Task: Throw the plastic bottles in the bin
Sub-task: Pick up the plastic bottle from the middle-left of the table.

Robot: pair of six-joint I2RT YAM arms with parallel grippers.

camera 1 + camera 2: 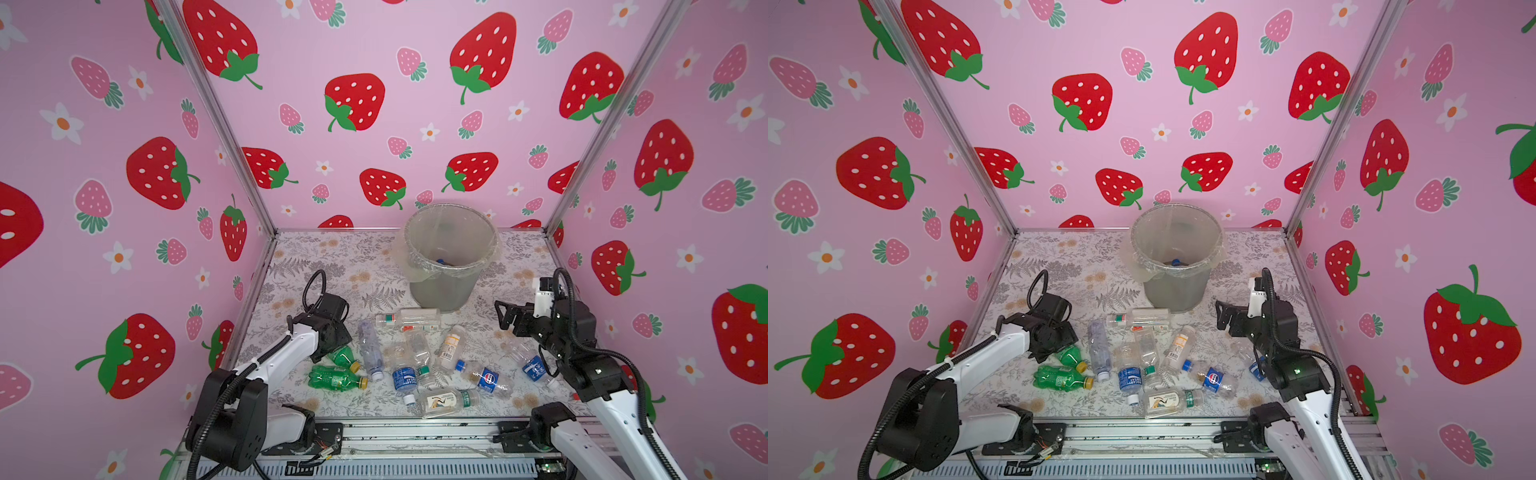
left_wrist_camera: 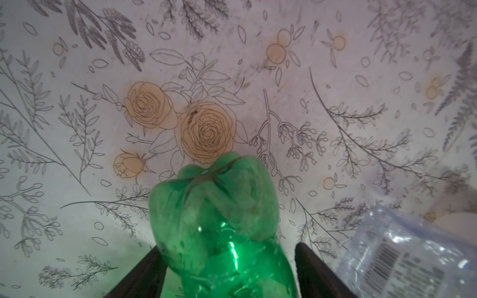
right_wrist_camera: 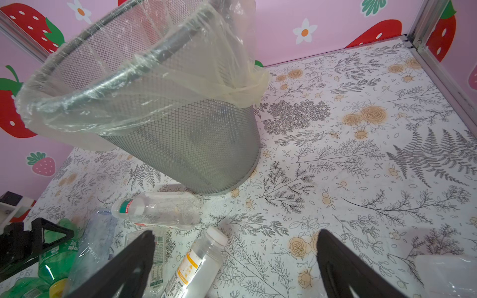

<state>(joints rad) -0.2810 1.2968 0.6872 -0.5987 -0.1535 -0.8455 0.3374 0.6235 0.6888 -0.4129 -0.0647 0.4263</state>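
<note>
Grasp: your left gripper (image 2: pixel 227 246), half open, is straddling a green bottle (image 2: pixel 214 206); hold unclear
Next: you are needing a firm clamp before lifting toward the bin (image 1: pixel 436 293)

The tabletop (image 1: pixel 316 266) is covered with a pale sheet printed with grey ferns and tan roses; the grey mesh bin (image 1: pixel 436 291) stands upright on it toward the back; in front of the bin the plastic bottles (image 1: pixel 405 380) lie scattered on their sides; two green bottles (image 1: pixel 334 379) lie at the left of the cluster; a crumpled clear bottle (image 1: pixel 369 347) lies just beside them; a green-and-red-labelled bottle (image 1: pixel 415 318) lies nearest the bin's foot; an orange-labelled bottle (image 1: pixel 451 347) lies mid-cluster; a blue-capped bottle (image 1: pixel 485 379) lies further right.
</note>
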